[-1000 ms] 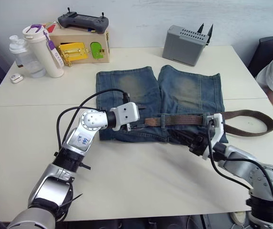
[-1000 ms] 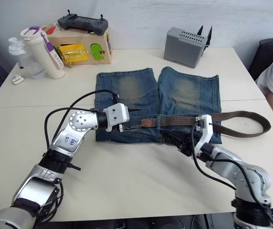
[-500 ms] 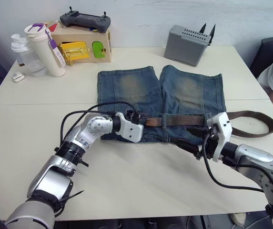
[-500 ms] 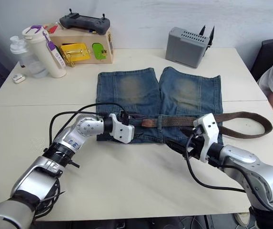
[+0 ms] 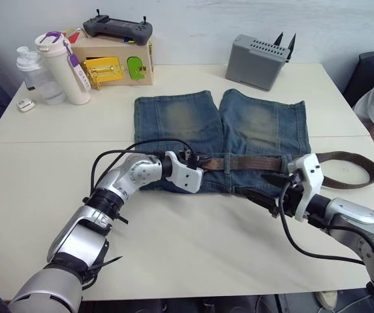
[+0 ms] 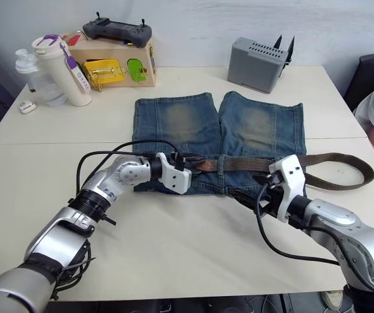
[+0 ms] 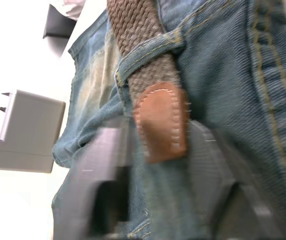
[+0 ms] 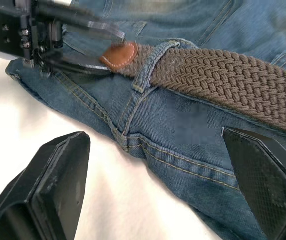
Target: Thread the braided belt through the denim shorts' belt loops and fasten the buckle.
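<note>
Threading in progress: nearest the viewer, the right gripper (image 8: pixel 147 200), fingers spread wide, hovers at the waistband edge of the denim shorts (image 5: pixel 193 117) on the desk (image 5: pixel 43 169). Just beyond, the braided belt (image 6: pixel 252 163) lies along the waistband, its tan tip (image 7: pixel 161 120) emerging from a belt loop (image 8: pixel 150 65). The left gripper (image 8: pixel 78 50), fingers apart, brackets the tip without pinching; closing on it and pulling towards the next loop appears next.

Both eye views look down from above across the table (image 5: pixel 193 261), while each wrist view sits close over the denim shorts (image 8: pixel 182 130).
</note>
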